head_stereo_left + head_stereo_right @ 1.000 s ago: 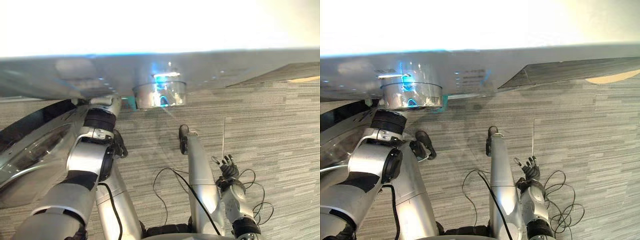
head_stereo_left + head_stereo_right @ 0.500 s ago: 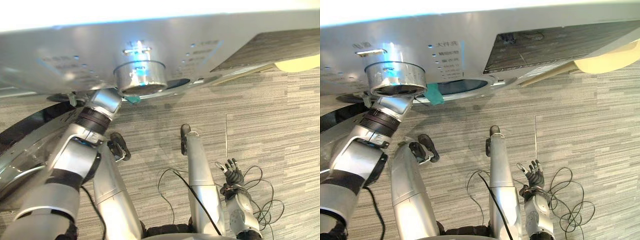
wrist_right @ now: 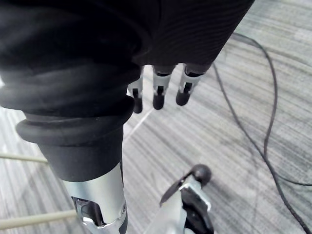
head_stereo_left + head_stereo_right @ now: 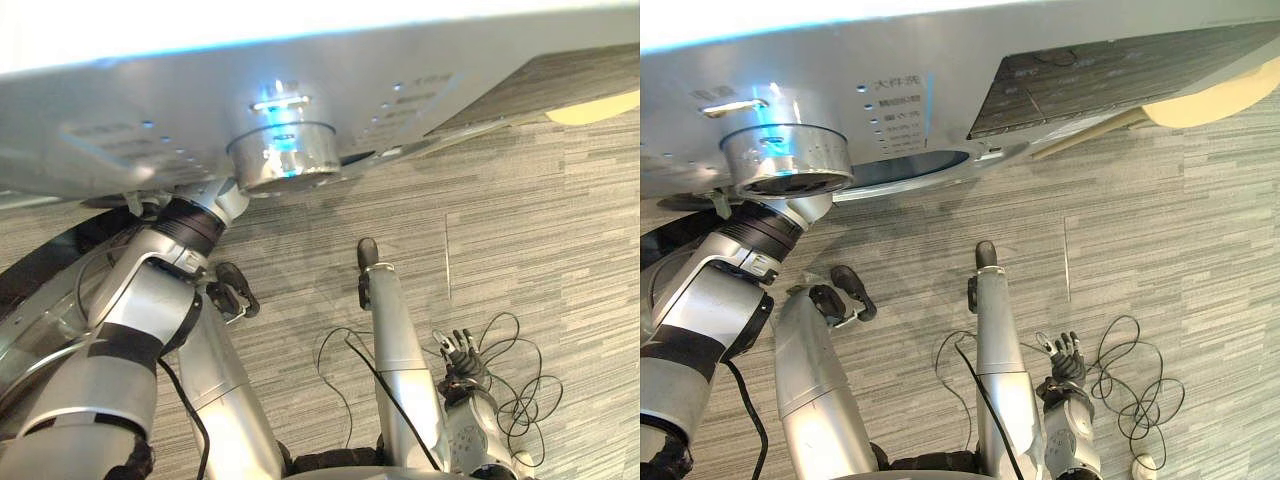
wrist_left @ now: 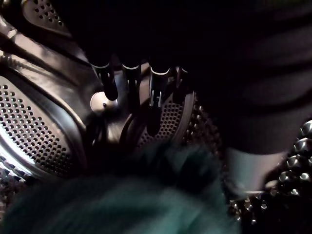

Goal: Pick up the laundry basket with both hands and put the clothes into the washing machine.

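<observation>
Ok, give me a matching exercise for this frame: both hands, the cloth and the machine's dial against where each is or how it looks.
1. left hand
2. right hand
3. teal cloth
4. dial

A. silver, lit blue
B. lying in the drum
C. low over the carpet, open
D. inside the drum, fingers straight

Pairs: 1-D, 2-C, 3-B, 4-A

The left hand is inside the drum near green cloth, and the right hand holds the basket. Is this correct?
No: the right hand holds nothing; the right wrist view shows it open over the carpet. The left hand is inside the drum near green cloth.
</observation>
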Controlling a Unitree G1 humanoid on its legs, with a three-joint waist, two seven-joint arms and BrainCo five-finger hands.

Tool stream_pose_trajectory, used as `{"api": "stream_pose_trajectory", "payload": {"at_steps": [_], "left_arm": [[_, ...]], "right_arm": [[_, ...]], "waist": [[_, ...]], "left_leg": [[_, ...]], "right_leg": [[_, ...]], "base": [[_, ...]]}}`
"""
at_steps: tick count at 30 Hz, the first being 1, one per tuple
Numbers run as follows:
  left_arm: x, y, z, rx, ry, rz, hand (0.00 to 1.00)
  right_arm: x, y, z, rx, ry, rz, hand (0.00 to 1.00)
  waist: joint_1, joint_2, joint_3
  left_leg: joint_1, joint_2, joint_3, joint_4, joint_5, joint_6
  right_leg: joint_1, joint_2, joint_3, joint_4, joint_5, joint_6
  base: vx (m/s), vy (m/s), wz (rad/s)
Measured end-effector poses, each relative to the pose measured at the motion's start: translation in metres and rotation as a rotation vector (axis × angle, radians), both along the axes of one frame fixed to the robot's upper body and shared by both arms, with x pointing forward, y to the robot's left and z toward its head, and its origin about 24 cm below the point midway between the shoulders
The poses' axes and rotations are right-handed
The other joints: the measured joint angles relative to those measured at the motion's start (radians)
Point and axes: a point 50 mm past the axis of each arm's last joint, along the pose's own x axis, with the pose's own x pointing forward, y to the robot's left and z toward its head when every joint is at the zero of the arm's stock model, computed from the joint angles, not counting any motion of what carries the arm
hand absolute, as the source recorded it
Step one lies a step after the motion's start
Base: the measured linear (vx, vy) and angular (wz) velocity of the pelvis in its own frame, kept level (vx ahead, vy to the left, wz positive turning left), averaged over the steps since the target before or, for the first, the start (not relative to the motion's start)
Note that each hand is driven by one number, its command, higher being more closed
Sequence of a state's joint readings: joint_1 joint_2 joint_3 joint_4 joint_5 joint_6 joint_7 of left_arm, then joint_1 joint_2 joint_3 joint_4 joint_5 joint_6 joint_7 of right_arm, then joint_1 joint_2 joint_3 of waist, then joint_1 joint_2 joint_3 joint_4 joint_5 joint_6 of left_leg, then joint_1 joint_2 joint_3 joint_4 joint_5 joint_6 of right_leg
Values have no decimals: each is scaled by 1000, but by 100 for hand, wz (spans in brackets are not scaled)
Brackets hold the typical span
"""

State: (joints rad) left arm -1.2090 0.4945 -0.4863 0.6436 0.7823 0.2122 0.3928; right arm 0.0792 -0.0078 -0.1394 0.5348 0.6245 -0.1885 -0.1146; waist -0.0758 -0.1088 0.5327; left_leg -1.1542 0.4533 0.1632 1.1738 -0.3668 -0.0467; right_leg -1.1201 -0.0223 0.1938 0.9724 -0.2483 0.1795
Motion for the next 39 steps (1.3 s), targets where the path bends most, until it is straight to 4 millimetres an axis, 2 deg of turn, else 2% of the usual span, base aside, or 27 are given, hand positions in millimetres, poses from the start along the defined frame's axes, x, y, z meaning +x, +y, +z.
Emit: {"api": "stream_pose_trajectory", "payload": {"at_steps": [7, 11, 14, 15, 16, 17, 18, 19, 20, 21, 22, 23, 24, 26, 27, 29, 30, 32, 33, 35, 37, 38, 39], "left_arm": [[-1, -3, 7, -28, -24, -1, 0], [-1, 3, 13, -130, -32, 8, 0], [1, 11, 13, -337, 2, -21, 0], [3, 17, 11, -492, 23, -52, 0], [4, 20, 10, -554, 34, -62, 0], [6, 27, 5, -722, 55, -107, 0], [7, 30, 0, -811, 71, -133, 0], [9, 31, -18, -1029, 110, -219, 0], [10, 29, -29, -1086, 136, -237, 0], [11, 26, -50, -1144, 177, -239, 0], [9, 24, -94, -1224, 261, -201, 0], [7, 23, -114, -1245, 306, -169, 0], [3, 19, -148, -1267, 391, -116, 0], [-20, 0, -221, -1294, 598, -43, 0], [-29, -3, -238, -1294, 650, -21, 0], [-71, -16, -306, -1321, 885, 47, 0], [-83, -21, -321, -1324, 938, 63, 0], [-135, -31, -370, -1362, 1126, 102, 0], [-145, -30, -377, -1362, 1157, 109, 0], [-163, -28, -388, -1387, 1194, 98, 0], [-184, -11, -404, -1427, 1214, 184, 0], [-191, -7, -410, -1445, 1221, 216, 0], [-204, 2, -420, -1472, 1237, 295, 0]], "right_arm": [[4, 2, 5, -7, -23, 5, 0], [9, 3, 12, -14, -56, 12, 0], [9, 3, 12, -20, -57, 19, 0], [9, 4, 12, -23, -51, 23, 0], [9, 4, 11, -25, -48, 27, 0], [8, 4, 10, -23, -40, 28, 0], [7, 5, 9, -21, -34, 26, 0], [5, 3, 7, -24, -11, 15, 0], [4, 2, 5, -29, 9, 11, 0], [1, 0, 1, -34, 34, 6, 0], [-2, -1, -4, -39, 74, 1, 0], [-4, -2, -6, -44, 88, -5, 0], [-7, -4, -9, -54, 112, -7, 0], [-7, -6, -14, -51, 145, -15, 0], [-5, -7, -13, -52, 146, -13, 0], [2, -4, -10, -64, 137, 6, 0], [2, -3, -10, -63, 142, 14, 0], [-2, -6, -13, -72, 162, 15, 0], [-4, -6, -14, -69, 169, 16, 0], [-14, -4, -21, -59, 207, 16, 0], [-33, -3, -39, -38, 314, 21, 0], [-39, -4, -43, -35, 349, 17, 0], [-52, -7, -53, -25, 421, 2, 0]], "waist": [[-1, 1, 1], [-1, 3, 2], [-6, 4, 3], [-9, 5, 3], [-9, 5, 3], [-16, 6, 4], [-20, 8, 5], [-22, 13, 8], [-21, 14, 8], [-20, 16, 8], [-18, 18, 8], [-17, 19, 8], [-12, 20, 8], [15, 26, 5], [16, 27, 5], [36, 33, 1], [39, 40, -2], [47, 76, -39], [51, 79, -49], [66, 98, -111], [71, 114, -201], [70, 118, -226], [69, 129, -281]], "left_leg": [[-20, -5, -16, -3, 7, 2], [-22, -9, -16, -8, 9, -2], [-22, -15, -19, -12, 12, -5], [-22, -17, -22, -15, 14, -7], [-22, -18, -23, -15, 15, -6], [-21, -21, -25, -17, 19, -6], [-18, -23, -28, -19, 20, -7], [-4, -39, -39, -29, 26, -13], [6, -45, -43, -37, 30, -14], [25, -56, -46, -52, 35, -15], [68, -72, -49, -79, 45, -20], [88, -79, -49, -92, 48, -23], [122, -88, -53, -110, 51, -25], [215, -114, -60, -175, 71, -33], [242, -123, -61, -196, 78, -30], [371, -151, -54, -287, 102, -45], [406, -159, -52, -313, 113, -51], [544, -203, -47, -438, 160, -56], [582, -217, -47, -476, 174, -57], [674, -251, -53, -592, 221, -62], [808, -291, -82, -783, 301, -69], [843, -298, -87, -840, 325, -69], [908, -299, -88, -952, 378, -71]], "right_leg": [[-8, -8, -22, 5, 2, 7], [-15, -10, -23, 9, 2, 6], [-15, -11, -25, 10, 2, 5], [-15, -13, -27, 10, 1, 5], [-13, -13, -29, 11, 1, 5], [-8, -15, -33, 11, 0, 3], [-3, -16, -37, 11, -1, 3], [13, -25, -46, 11, -6, -1], [22, -31, -49, 11, -10, -3], [41, -40, -55, 11, -15, -5], [87, -57, -71, 5, -29, -12], [109, -64, -80, 1, -36, -14], [145, -73, -91, -2, -46, -19], [240, -98, -120, -28, -62, -33], [266, -106, -129, -38, -64, -37], [382, -130, -146, -86, -70, -45], [418, -138, -155, -104, -70, -46], [560, -177, -193, -182, -70, -46], [595, -188, -202, -201, -70, -47], [684, -216, -243, -263, -66, -51], [827, -243, -323, -373, -56, -53], [861, -244, -341, -407, -48, -54], [927, -241, -385, -475, -32, -55]], "base": [[35, 9, 4], [7, 0, 1], [4, -1, 2], [10, -4, 5], [15, -4, 7], [11, -1, 8], [23, -7, 18], [25, -11, 23], [44, -36, 34], [59, -58, 48], [65, -70, 52], [71, -80, 55], [83, -95, 48], [107, -112, 55], [110, -105, 49], [118, -103, 40], [126, -97, 48], [132, -86, 60], [161, -112, 65], [140, -110, 59], [153, -125, 74], [178, -119, 75], [179, -111, 59]]}}
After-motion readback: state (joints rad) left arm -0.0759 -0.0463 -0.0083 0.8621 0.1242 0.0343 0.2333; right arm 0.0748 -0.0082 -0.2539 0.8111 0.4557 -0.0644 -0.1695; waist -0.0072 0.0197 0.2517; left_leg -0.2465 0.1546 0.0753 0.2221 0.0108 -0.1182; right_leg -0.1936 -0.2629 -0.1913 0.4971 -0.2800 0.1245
